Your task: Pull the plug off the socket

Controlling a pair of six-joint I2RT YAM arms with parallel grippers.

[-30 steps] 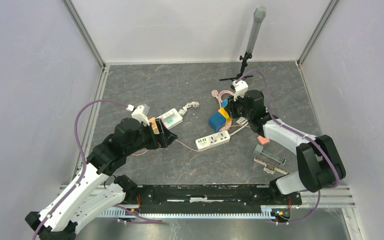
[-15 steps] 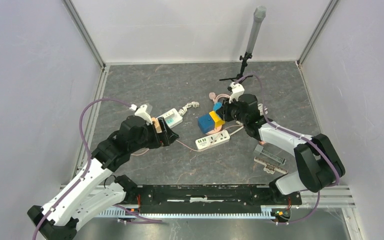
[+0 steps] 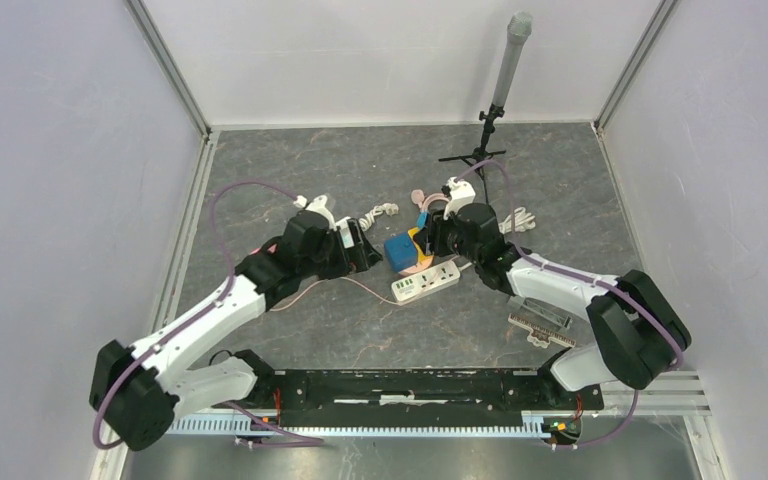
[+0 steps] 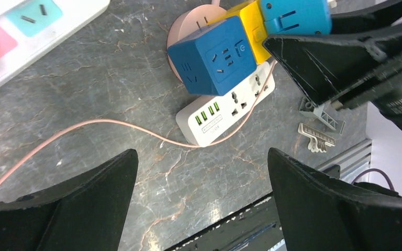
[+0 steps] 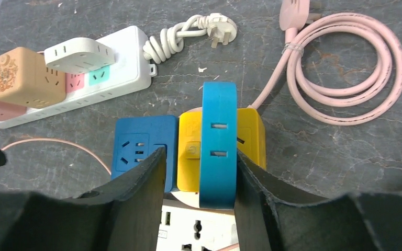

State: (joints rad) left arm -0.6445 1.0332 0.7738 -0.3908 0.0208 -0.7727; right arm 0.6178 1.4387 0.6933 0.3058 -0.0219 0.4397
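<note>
A dark-blue cube socket with a three-pin outlet on its face is seen joined side by side to a yellow cube plug, across which a light-blue flat adaptor with two slots is fitted. The light-blue flat adaptor is between the right fingers, with the dark-blue cube socket left just outside one finger. The joined pieces are held over a white power strip with USB ports on the grey stone-patterned bench. The left fingers are spread wide apart near the cubes, nothing being gripped
</note>
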